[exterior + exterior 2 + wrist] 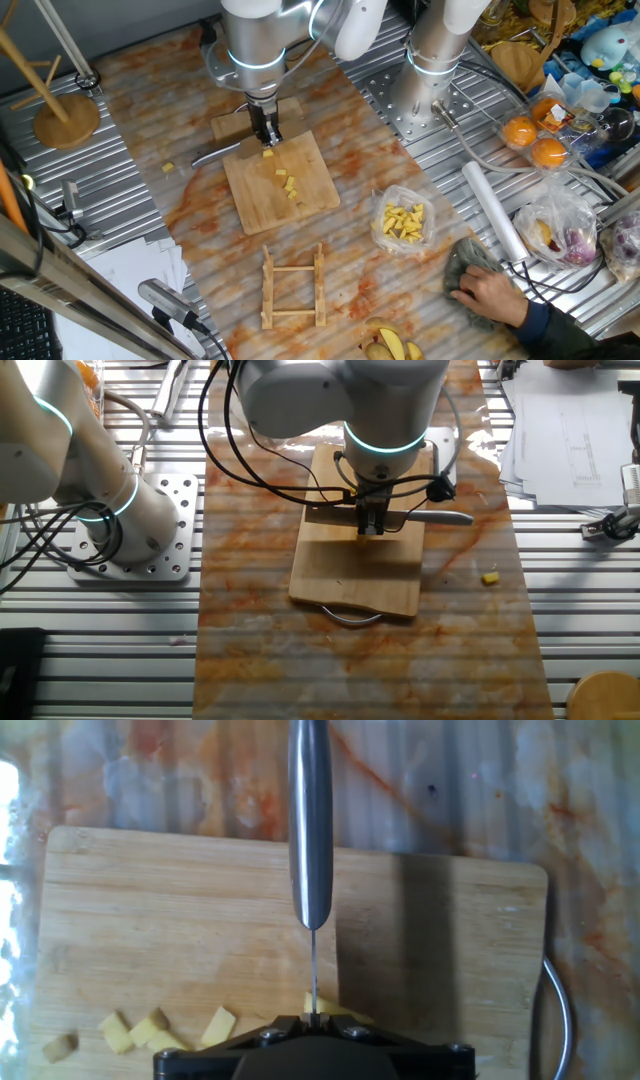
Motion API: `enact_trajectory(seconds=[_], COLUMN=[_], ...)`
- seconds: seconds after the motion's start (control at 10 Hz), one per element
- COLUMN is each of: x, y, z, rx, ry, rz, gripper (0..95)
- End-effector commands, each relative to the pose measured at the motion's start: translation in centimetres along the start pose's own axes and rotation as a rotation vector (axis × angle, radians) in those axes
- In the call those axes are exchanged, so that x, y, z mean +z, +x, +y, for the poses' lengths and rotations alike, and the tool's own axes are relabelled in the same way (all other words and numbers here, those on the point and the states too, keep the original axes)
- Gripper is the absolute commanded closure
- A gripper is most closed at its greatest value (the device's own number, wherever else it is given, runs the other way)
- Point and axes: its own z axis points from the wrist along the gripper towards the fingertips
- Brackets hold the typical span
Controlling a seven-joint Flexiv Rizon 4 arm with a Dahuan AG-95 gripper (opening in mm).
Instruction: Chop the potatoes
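Potatoes (325, 1007): lying as a pale-yellow piece on the board right at the fingertips, directly under the blade edge; sitting at the very bottom of the hand view, half hidden by the pincer body.
Cut bits (288, 184): resting in a short row on the board just beyond the pincer, toward the near edge in one fixed view; showing in the hand view as about five small cubes to the pincer's left.
Stray bit (489, 577): lying off the board on the marbled mat, well apart from the pincer.
Progress: looking partly done, judging from several cubes already lying loose; at least one larger piece under the blade waiting to be cut; total remaining not readable, the pincer covering much of it.
Pincer (267, 134): clamping a knife between the fingers, closed narrowly on it; hanging low over the far part of the board, blade running straight ahead of the fingers.
Knife (311, 830): pointing away from the pincer, steel handle end out front, thin edge facing down onto the potato piece; contact with the piece likely but not certain.
Cutting board (150, 930): lying flat under the pincer, mostly bare ahead of the blade.
Next move, as a guess: pressing straight down, then shifting sideways along the piece.
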Motion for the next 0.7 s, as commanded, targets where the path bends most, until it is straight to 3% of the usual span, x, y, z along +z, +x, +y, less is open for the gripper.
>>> enact_trajectory(seconds=[0.1,0.4,0.7], x=[-0.06,-0.06,-0.06], y=[0.1,0.1,0.1], z=[-0.08,-0.08,-0.08], rx=[-0.031,0.004,0.014], ry=[-0.009,0.017,0.017], rz=[-0.003,0.011,0.009], gripper=[95.0,95.0,95.0])
